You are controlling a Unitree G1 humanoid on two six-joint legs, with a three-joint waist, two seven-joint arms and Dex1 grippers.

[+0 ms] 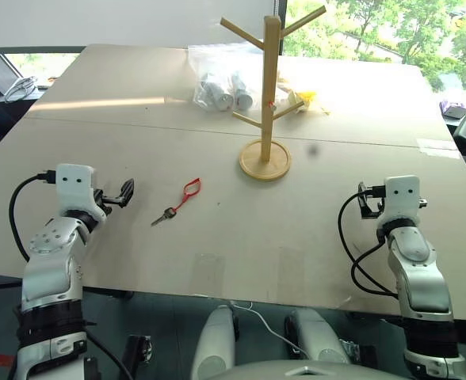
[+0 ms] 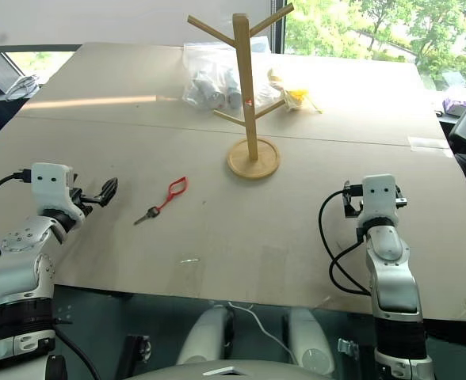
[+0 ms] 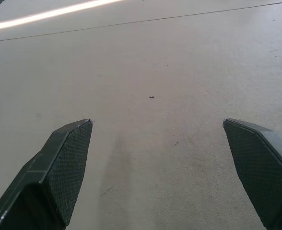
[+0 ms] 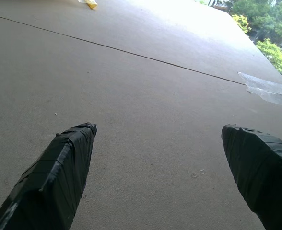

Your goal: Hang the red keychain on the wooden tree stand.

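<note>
The red keychain (image 1: 182, 199) lies flat on the table (image 1: 138, 142), its red loop towards the far side and its small silver key at the near end, pointing roughly at the left gripper (image 1: 120, 193). That gripper hovers just above the table to the left of the keychain, near it but clearly apart, its jaws spread wide with nothing between them (the left wrist view has bare tabletop between the two fingers (image 3: 59, 167)). The wooden tree stand (image 1: 268, 95) stands upright farther back and to the right of the keychain, its round base on the table and its pegs bare. The right gripper (image 4: 165, 158) is well apart on the right side, also spread wide over bare table. Behind the stand lie a clear plastic bag (image 1: 213, 79) and something yellow (image 1: 307, 100).
</note>
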